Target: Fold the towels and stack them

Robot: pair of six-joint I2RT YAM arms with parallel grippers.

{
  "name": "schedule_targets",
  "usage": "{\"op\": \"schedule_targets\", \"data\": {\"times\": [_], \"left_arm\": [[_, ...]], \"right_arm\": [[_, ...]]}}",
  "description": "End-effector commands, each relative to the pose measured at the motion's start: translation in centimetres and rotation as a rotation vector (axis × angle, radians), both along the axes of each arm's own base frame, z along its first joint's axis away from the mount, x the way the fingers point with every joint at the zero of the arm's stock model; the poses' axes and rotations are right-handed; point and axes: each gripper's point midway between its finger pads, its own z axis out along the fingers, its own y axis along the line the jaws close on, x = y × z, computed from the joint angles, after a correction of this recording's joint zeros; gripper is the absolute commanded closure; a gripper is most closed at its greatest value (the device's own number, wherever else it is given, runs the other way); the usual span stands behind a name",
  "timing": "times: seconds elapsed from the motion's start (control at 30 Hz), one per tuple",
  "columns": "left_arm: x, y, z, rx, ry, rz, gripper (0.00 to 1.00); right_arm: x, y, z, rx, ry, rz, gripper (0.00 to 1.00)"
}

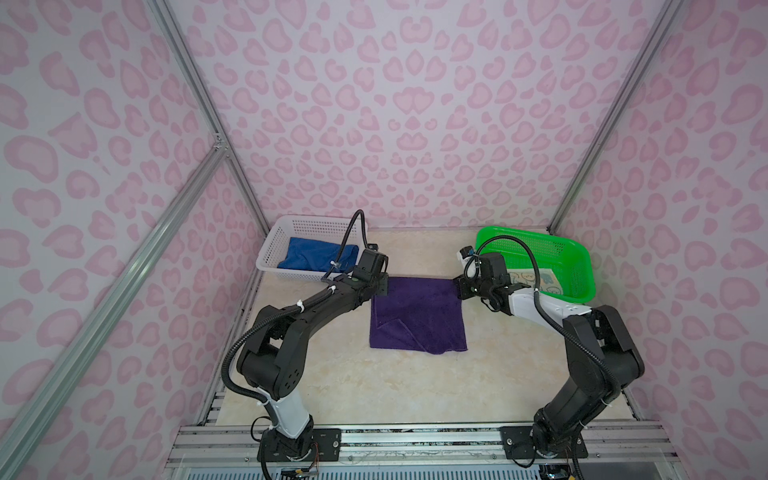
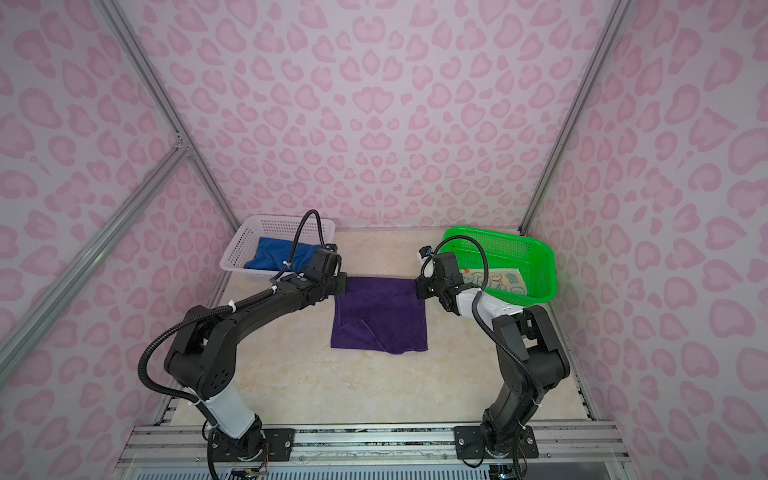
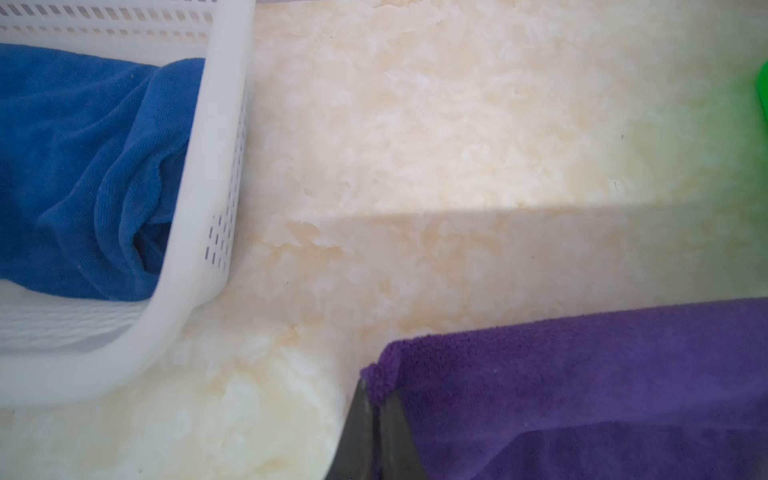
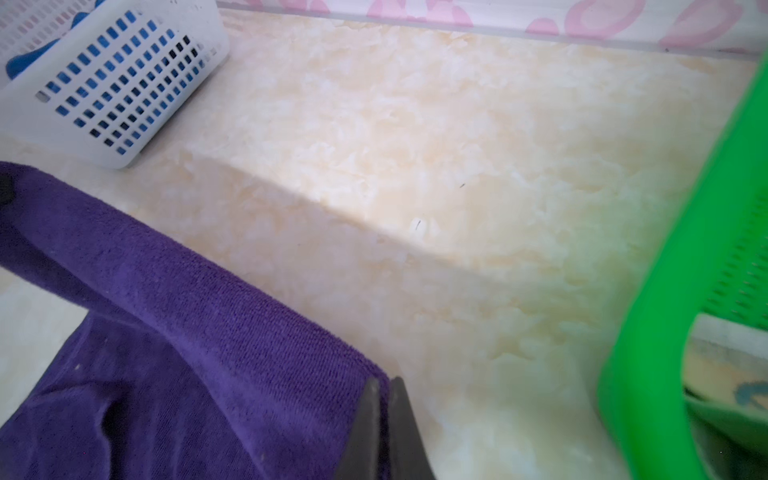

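In both top views: purple towel mid-bench, left pincer and right pincer at its two far corners, cloth running nearward from them.
Left wrist: left pincer pressed together, pinching a corner.
Right wrist: right pincer likewise pinching its corner, far edge lifted off the bench.
Fold likely goes nearward.

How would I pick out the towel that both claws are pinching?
Look at the cream marble table, in the gap between the white basket and the green basket. The purple towel is spread there, its far corners pinched by the left claw and right claw. Unlike the blue towel and the printed towel, it sits in no basket.
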Motion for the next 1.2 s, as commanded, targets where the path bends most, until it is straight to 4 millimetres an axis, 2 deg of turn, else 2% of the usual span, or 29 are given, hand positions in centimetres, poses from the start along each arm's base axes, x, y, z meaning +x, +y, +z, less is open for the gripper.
{"op": "schedule_targets", "data": {"times": [0.0, 0.27, 0.43, 0.7, 0.73, 0.8, 0.83, 0.93, 1.0, 1.07, 1.17], "left_arm": [[-1.4, -0.1, 0.7, -0.008, -0.019, -0.006, 0.98], [-6.2, 0.0, 0.0, 0.002, 0.018, -0.014, 0.98], [-8.9, 0.2, -1.4, 0.023, 0.063, -0.009, 0.98], [-12.2, 0.7, -3.2, 0.062, 0.102, 0.003, 0.98], [-12.6, 0.7, -3.8, 0.061, 0.111, 0.0, 0.98], [-13.2, 0.7, -4.7, 0.06, 0.123, 0.005, 0.98], [-13.5, 0.6, -5.2, 0.057, 0.129, 0.0, 0.94], [-14.4, 0.9, -6.6, 0.067, 0.153, 0.012, 0.74], [-14.9, 1.1, -6.9, 0.077, 0.151, 0.016, 0.67], [-15.3, 1.2, -6.6, 0.078, 0.138, 0.016, 0.65], [-15.6, 1.3, -5.8, 0.047, 0.106, 0.021, 0.55]], "right_arm": [[-1.7, -0.3, 0.0, 0.016, -0.001, 0.003, 1.0], [-7.6, -1.1, -0.6, 0.026, 0.029, 0.004, 1.0], [-10.9, -1.3, -2.1, 0.004, 0.071, -0.011, 1.0], [-15.1, -2.3, -5.0, -0.011, 0.161, -0.059, 1.0], [-15.5, -2.4, -5.4, -0.009, 0.174, -0.066, 0.99], [-16.3, -2.6, -6.2, -0.003, 0.208, -0.084, 0.9], [-16.8, -2.6, -6.6, 0.003, 0.223, -0.09, 0.86], [-17.9, -2.7, -7.0, 0.025, 0.252, -0.113, 0.68], [-18.8, -3.0, -7.0, 0.02, 0.265, -0.131, 0.6], [-19.6, -3.4, -6.7, 0.005, 0.264, -0.138, 0.57], [-20.2, -3.8, -5.6, 0.0, 0.237, -0.147, 0.56]]}}
